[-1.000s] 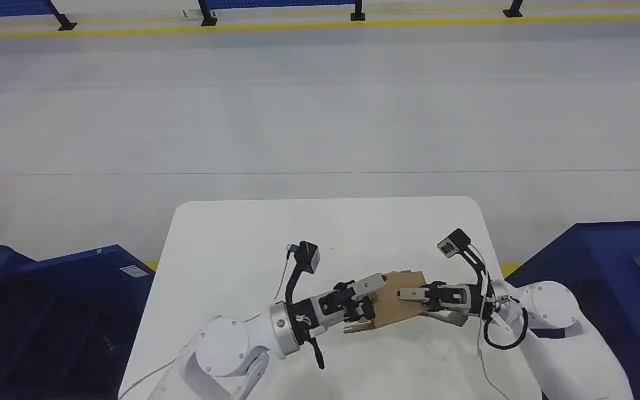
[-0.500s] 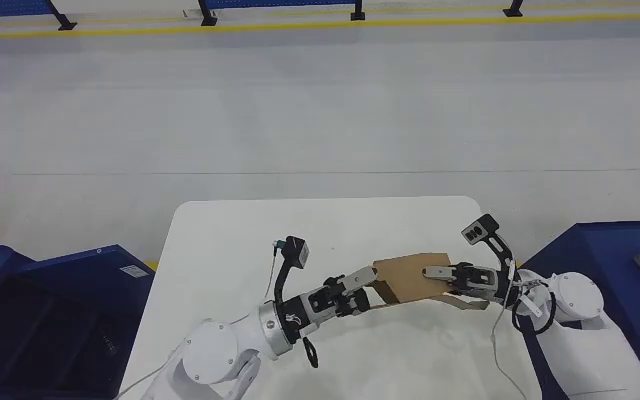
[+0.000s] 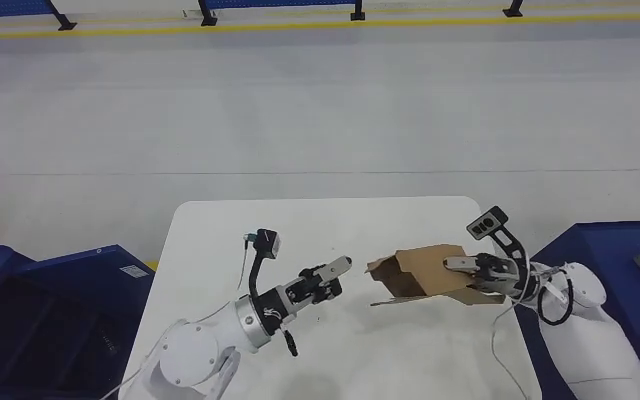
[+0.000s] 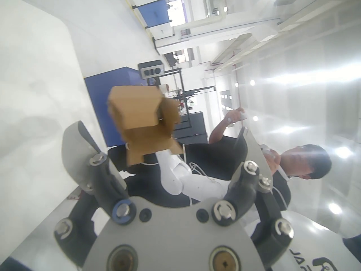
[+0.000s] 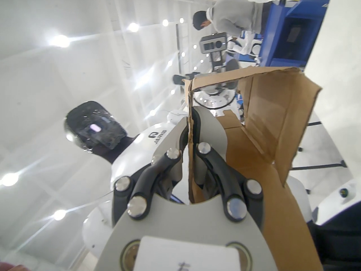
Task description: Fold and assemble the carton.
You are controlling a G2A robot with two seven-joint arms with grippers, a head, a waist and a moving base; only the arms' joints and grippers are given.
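Two arms hang over the white rounded-corner table [image 3: 250, 240], one at each side. On the right, the right gripper [image 3: 456, 266] is clenched on one wall of the brown cardboard carton [image 3: 420, 272]. Its wrist view shows the thin board edge pinched between both fingers [image 5: 210, 126], one inside the box and one outside. The carton appears lifted off the tabletop, over the right half of the table. It lies roughly on its side, with its open mouth and loose flaps turned left toward the other arm. The left gripper [image 3: 335, 268] is near the table's middle, left of the carton and apart from it. Its fingers [image 4: 81, 148] are spread wide and hold nothing; in its wrist view the carton sits beyond them. Dark blue bins [image 3: 70, 290] stand on the floor at the table's left and right.
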